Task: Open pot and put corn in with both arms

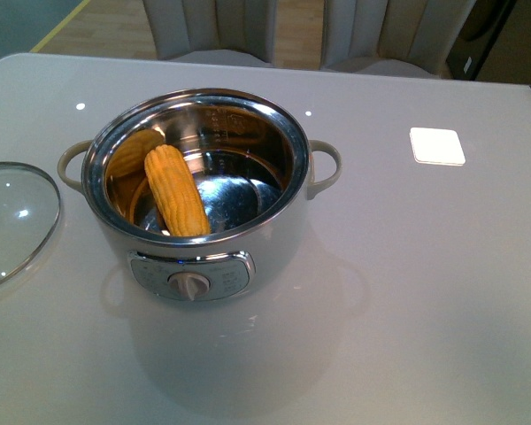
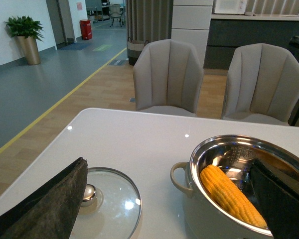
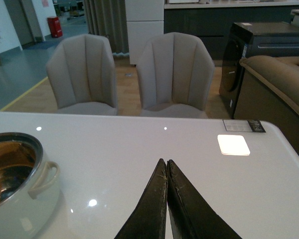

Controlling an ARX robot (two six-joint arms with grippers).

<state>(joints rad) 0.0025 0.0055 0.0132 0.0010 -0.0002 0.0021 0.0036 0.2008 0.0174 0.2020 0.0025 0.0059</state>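
Observation:
The cream-white pot point(image 1: 248, 235) stands open in the middle of the table, dial knob facing me. The yellow corn point(image 1: 177, 190) lies inside it, leaning tip-up against the left steel wall, which mirrors it. Neither arm shows in the front view. In the left wrist view my left gripper point(image 2: 168, 169) is open wide, one finger over the glass lid point(image 2: 114, 199), the other over the pot point(image 2: 209, 214) beside the corn point(image 2: 229, 194); it holds nothing. My right gripper point(image 3: 164, 163) is shut and empty above bare table, to the right of the pot point(image 3: 20, 204).
The glass lid point(image 1: 13, 221) lies flat on the table left of the pot, knob up. A white square pad point(image 1: 437, 146) sits at the back right. Two grey chairs point(image 3: 172, 74) stand behind the table's far edge.

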